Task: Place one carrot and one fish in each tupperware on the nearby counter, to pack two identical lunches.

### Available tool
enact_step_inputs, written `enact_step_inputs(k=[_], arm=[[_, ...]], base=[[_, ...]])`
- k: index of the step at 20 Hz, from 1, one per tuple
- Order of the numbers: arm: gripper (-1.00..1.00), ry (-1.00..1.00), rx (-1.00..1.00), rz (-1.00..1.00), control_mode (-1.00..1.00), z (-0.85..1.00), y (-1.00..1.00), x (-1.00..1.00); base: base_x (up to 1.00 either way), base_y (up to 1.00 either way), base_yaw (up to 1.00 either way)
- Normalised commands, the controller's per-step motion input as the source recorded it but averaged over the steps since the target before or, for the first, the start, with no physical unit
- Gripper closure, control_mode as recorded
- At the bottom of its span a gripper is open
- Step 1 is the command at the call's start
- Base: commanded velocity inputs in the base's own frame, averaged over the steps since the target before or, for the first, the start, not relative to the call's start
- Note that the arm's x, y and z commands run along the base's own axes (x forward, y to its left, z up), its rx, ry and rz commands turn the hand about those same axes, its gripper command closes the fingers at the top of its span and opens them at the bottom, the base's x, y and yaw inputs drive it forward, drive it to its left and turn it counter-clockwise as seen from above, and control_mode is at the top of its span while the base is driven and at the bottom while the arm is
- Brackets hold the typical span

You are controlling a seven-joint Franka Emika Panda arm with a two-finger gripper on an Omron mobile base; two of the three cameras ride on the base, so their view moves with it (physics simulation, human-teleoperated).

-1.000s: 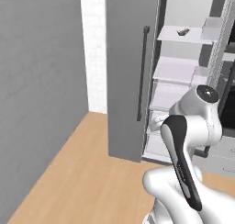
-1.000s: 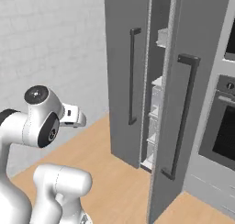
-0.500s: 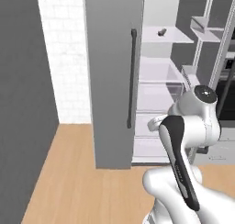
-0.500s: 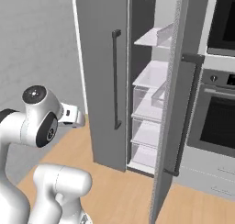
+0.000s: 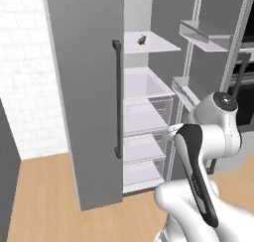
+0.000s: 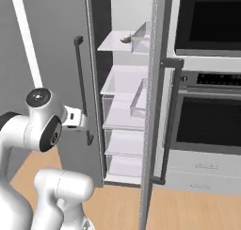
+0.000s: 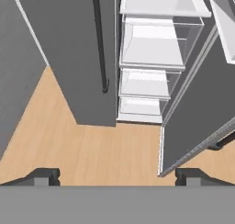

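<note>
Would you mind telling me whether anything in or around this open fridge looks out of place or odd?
Nothing looks spilled or damaged. The tall grey fridge has one door open, and a single small dark item lies alone on its white upper shelf; what it is cannot be told.

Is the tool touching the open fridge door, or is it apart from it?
Apart. In the hand view the tool hangs open above bare floor, and the fridge door stands well beyond its fingertips.

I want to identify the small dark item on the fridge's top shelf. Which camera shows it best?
The left base view: the small item lies unobstructed on the top shelf. The right base view shows it beside a door bin. The hand view looks lower, at the drawers.
</note>
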Motion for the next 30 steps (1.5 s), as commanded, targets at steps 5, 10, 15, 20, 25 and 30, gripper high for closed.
enact_step_inputs(k=[5, 10, 15, 20, 25, 30], arm=[[-1.00, 0.00, 0.00, 0.00, 1.00, 0.00, 0.00, 0.00], [-1.00, 0.00, 0.00, 0.00, 1.00, 0.00, 0.00, 0.00], [-1.00, 0.00, 0.00, 0.00, 1.00, 0.00, 0.00, 0.00], [-1.00, 0.00, 0.00, 0.00, 1.00, 0.00, 0.00, 0.00], [-1.00, 0.00, 0.00, 0.00, 1.00, 0.00, 0.00, 0.00], [-1.00, 0.00, 0.00, 0.00, 1.00, 0.00, 0.00, 0.00]], base=[[0.59, 0.34, -0.39], [0.45, 0.07, -0.29], [0.44, 0.26, -0.13], [0.60, 0.23, -0.01], [0.55, 0.03, 0.00], [0.24, 0.00, -0.01]])
